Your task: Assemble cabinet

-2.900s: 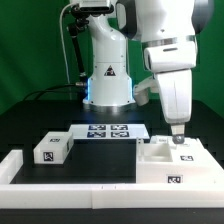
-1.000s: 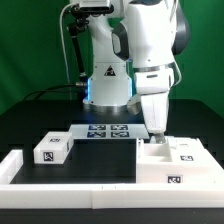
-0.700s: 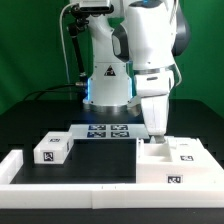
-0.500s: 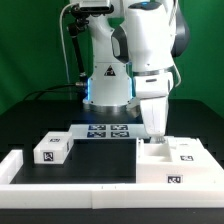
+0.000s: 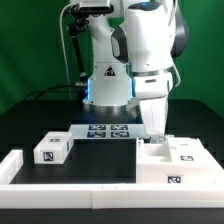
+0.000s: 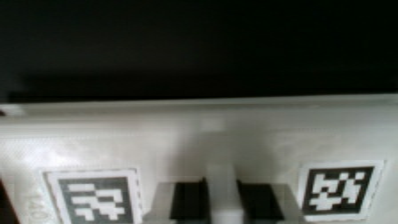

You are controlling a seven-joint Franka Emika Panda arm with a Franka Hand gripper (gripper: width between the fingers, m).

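Note:
The cabinet (image 5: 176, 163) is the big white tagged shell at the exterior view's right, by the front rail. My gripper (image 5: 153, 133) stands straight down over its far left edge, with the tips hidden against the white plastic. In the wrist view the two dark fingers (image 6: 187, 200) stand close together with a narrow white strip of the cabinet (image 6: 214, 140) between them. A tag lies on either side of the fingers. A small white tagged block (image 5: 52, 150) lies apart at the exterior view's left.
The marker board (image 5: 108, 130) lies flat behind the black mat, just left of my gripper. White border rails (image 5: 70, 186) run along the front and left. The robot's base (image 5: 105, 85) stands at the back.
Since 2.9 s ago my gripper has moved from the cabinet's right part to its far left edge. Over the last second it has barely moved, perhaps sinking a little.

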